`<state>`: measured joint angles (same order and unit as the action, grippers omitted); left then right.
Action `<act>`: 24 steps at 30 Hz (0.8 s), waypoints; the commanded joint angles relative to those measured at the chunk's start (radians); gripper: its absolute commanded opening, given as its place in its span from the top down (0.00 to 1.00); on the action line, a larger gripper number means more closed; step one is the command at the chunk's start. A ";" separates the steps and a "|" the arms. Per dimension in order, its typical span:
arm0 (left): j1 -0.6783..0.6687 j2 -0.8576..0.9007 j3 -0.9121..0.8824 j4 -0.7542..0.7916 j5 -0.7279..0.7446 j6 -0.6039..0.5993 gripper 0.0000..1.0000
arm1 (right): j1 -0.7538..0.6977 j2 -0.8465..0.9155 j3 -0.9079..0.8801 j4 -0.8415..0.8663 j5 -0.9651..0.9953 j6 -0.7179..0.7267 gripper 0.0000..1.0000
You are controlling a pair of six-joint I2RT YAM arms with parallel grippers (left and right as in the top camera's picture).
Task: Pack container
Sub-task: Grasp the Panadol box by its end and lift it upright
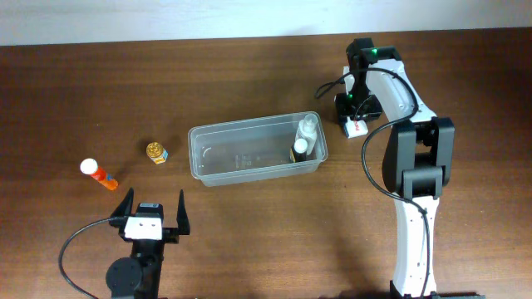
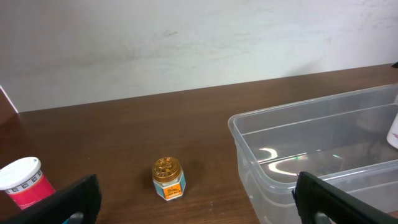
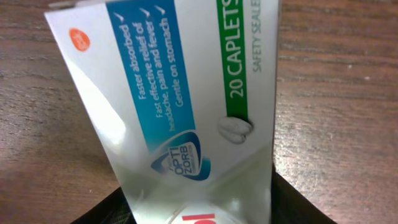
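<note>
Plainly, the container (image 1: 241, 158) sits in the middle of the counter (image 1: 83, 83), with two bottles (image 1: 306, 133) at its right end. Its thin clear plastic looks light, flexible and slick, so it is best pinched at the rim. The right arm (image 1: 391, 91) reaches down past that end, right jaws flanking a caplet box (image 3: 186, 106); I cannot tell whether they grip it. The left jaws gape wide, empty.

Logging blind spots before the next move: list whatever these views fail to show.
Right gripper: overhead, its own body hides the jaws; right wrist, the caplet box fills the frame, so grip unclear.
Box brand name: cut by right wrist's bottom edge.
Bottles in the container: labels too small overhead; left wrist's right edge crops them.
</note>
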<state>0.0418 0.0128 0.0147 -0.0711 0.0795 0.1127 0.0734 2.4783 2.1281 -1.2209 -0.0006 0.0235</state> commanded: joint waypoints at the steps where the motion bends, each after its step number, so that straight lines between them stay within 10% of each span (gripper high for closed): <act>1: 0.007 -0.007 -0.006 -0.001 0.011 0.009 0.01 | -0.002 -0.016 0.023 -0.002 0.005 0.019 0.46; 24: 0.007 -0.007 -0.006 -0.001 0.011 0.009 0.01 | -0.002 -0.085 0.153 -0.109 0.005 -0.072 0.38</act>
<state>0.0418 0.0128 0.0147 -0.0711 0.0799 0.1127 0.0734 2.3989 2.2959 -1.3376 -0.0006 -0.0174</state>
